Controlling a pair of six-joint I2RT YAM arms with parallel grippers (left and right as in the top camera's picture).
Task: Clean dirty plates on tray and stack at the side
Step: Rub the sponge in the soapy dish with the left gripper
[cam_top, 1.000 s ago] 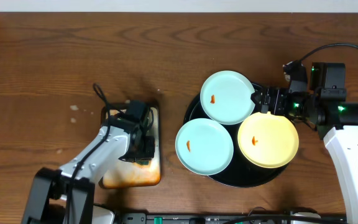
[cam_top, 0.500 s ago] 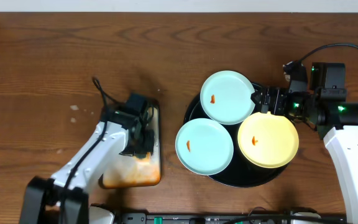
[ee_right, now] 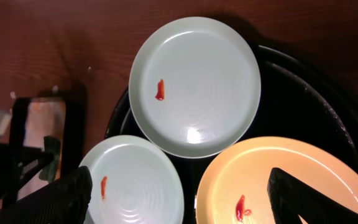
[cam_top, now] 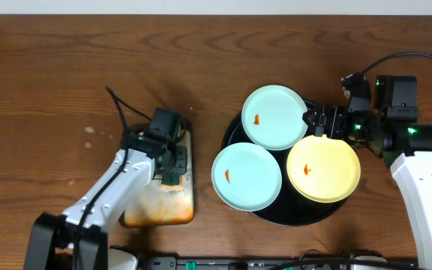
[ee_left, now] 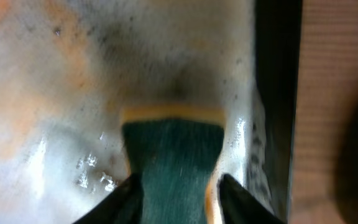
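3 on the black tray [cam_top: 291, 213], each with an orange smear: blue plate [cam_top: 274, 118] at the back, second blue plate [cam_top: 247, 177] front-left, yellow plate [cam_top: 324, 169] front-right. Left gripper [ee_left: 178, 190] is down in the soapy pan [cam_top: 160, 204], fingers either side of a green sponge [ee_left: 173, 158]; can't tell if it's clamped. Right gripper [cam_top: 315, 122] is wide open, empty, high above the yellow plate's back rim.

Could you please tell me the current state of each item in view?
upper blue plate, orange smear, on tray
lower blue plate, orange smear, on tray
yellow plate, orange smear, on tray
tray, holds three plates
pan, soapy, rust-stained
sponge, in pan
left gripper, straddles sponge, grip unclear
right gripper, open, empty
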